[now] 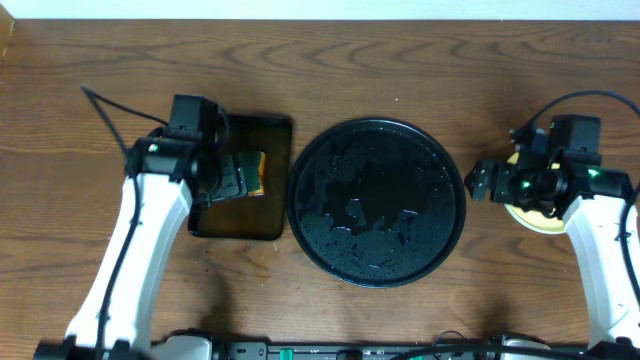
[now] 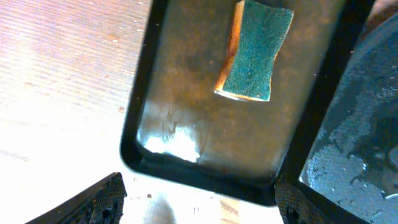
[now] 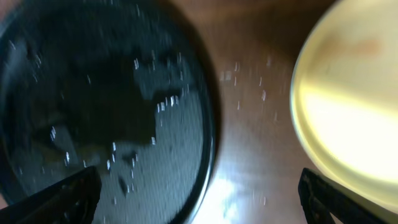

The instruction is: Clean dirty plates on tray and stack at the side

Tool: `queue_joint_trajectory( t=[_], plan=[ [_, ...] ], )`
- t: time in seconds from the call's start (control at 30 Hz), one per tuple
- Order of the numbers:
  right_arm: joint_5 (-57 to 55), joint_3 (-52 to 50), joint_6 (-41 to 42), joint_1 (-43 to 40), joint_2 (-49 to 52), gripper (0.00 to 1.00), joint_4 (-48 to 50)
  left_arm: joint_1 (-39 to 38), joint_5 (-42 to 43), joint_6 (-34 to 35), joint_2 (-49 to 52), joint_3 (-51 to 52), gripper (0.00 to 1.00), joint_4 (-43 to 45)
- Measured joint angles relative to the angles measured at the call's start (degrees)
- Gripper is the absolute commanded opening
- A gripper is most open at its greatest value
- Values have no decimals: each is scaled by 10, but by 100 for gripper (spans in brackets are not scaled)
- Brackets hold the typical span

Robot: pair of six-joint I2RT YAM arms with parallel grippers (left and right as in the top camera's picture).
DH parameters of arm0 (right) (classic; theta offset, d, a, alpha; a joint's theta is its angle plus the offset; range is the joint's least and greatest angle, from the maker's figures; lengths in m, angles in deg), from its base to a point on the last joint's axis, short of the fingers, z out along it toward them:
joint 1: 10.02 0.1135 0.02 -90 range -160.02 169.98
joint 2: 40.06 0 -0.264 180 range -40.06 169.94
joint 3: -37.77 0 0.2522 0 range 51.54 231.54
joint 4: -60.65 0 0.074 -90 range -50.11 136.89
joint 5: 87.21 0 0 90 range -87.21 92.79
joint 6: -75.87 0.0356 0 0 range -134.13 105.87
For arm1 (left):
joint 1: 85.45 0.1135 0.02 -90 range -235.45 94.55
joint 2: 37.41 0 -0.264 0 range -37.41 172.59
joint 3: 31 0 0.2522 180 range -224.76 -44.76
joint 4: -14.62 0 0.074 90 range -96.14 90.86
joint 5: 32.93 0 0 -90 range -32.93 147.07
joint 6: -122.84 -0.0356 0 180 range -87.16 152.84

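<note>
Task's things: the round tray (image 1: 378, 160) lay mid-table, wet and bare of plates. A pale yellow plate (image 1: 530, 220) sat on the table (image 1: 400, 60) to its right, well clear of the rim. Whether the blue plates lay beneath it could not be told.

Right gripper (image 3: 199, 202): it hung over the strip of table between tray and plate, fingers spread, nothing between them.

Left gripper (image 2: 199, 205): its fingers were spread and empty above the near rim of the rectangular tray (image 2: 205, 177).

Step in hand: judged to be the close of stacking, with the cleaning seemingly done.

Doing it well: the right arm would best lift straight up before swinging inward, so its fingers neither nudge the plate nor clip the round tray's rim. A check that the stack sat square would be worth making.

Around: the sponge (image 2: 255, 53) lay loose in the rectangular tray, green face up and apart from the walls. Water droplets (image 3: 249, 81) speckled the wood by the plate.

In the way: the wet wood could let the plate slide if touched. The right arm hid most of the plate from overhead.
</note>
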Motion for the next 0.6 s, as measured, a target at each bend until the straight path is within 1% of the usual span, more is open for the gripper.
queue_joint_trajectory(
  t=[0.1, 0.2, 0.27, 0.43, 0.5, 0.6],
  plan=[
    [-22, -1, 0, 13, -10, 99, -17, 0, -1, 5, -56, 8, 78, 1],
    [-50, -18, 0, 27, -60, 99, 7, 0, 0, 3, -144, 41, 78, 15],
    [-61, -39, 0, 35, -117, 99, 33, 0, 2, -6, -219, 75, 78, 34],
    [-76, -114, -1, 40, -305, 99, 97, 0, 4, -12, -422, 158, 78, 67],
    [-81, -136, -1, 42, -363, 99, 99, 0, 4, -12, -489, 174, 79, 67],
    [-85, -156, -1, 42, -419, 99, 87, 0, 4, -12, -553, 179, 79, 67]
  ],
)
